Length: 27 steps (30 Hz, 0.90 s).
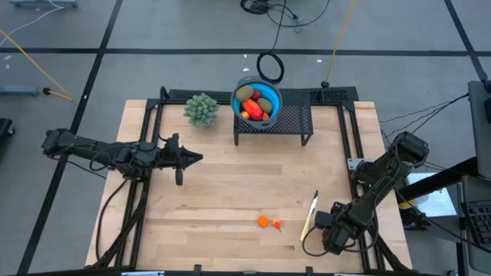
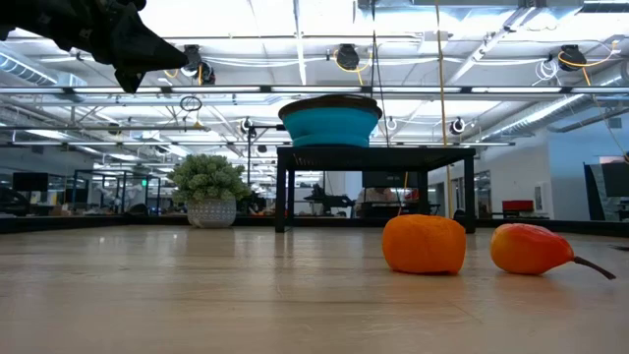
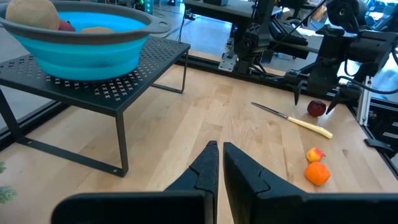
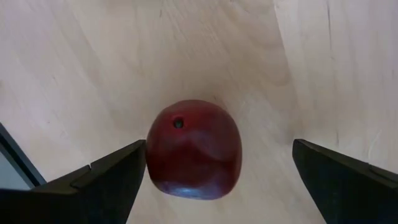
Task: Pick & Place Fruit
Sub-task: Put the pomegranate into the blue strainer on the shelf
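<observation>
A dark red round fruit (image 4: 194, 149) rests on the wood near the table's near right corner, stem dimple up. My right gripper (image 4: 219, 146) hangs open just above it, pointing down, one finger on either side; whether the closer finger touches it, I cannot tell. In the high view this gripper (image 1: 331, 230) hides the fruit. Two tiny orange fruits (image 1: 263, 222) (image 1: 276, 225) lie left of it. Other fruit fills the blue bowl (image 1: 236, 96). My left gripper (image 1: 196, 159) waits shut above the table's left middle.
The bowl stands on a black mesh stand (image 1: 288, 126) at the far middle, beside a bushy green plant ball (image 1: 202, 110). A knife with a pale handle (image 1: 310, 215) lies between the orange fruits and my right gripper. Bare wood stretches across the table's middle.
</observation>
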Available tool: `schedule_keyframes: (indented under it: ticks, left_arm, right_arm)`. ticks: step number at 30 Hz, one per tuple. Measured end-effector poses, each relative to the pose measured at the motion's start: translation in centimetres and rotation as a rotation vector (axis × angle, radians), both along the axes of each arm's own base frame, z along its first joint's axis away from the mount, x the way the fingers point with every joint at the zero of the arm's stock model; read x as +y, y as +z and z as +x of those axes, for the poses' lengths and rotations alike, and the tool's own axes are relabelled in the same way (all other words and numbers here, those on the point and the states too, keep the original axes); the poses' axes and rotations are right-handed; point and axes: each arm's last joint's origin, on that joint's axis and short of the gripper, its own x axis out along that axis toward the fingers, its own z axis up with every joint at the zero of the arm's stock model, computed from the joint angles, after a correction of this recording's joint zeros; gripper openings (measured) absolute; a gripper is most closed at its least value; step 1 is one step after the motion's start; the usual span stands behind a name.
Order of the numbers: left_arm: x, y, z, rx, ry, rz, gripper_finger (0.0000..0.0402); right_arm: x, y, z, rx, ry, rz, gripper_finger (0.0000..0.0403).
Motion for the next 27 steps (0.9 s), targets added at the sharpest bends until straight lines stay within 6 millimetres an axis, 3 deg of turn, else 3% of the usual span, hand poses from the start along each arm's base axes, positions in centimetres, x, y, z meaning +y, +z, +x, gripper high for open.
schedule_keyframes:
  ticks: [6, 20, 27]
  left_arm:
    - [0.0, 0.0, 0.0, -0.001, 0.001, -0.004, 0.0021]
    - [0.0, 0.0, 0.0, -0.001, 0.002, -0.008, 0.0021]
    - [0.0, 0.0, 0.0, -0.002, 0.002, -0.008, 0.0021]
  right_arm:
    - [-0.1, 0.0, 0.1, -0.02, -0.006, -0.017, 0.0359]
    - [-0.1, 0.2, 0.1, -0.022, -0.007, -0.007, 0.021]
    - [-0.7, 2.6, -0.3, -0.084, -0.011, 0.078, 0.018]
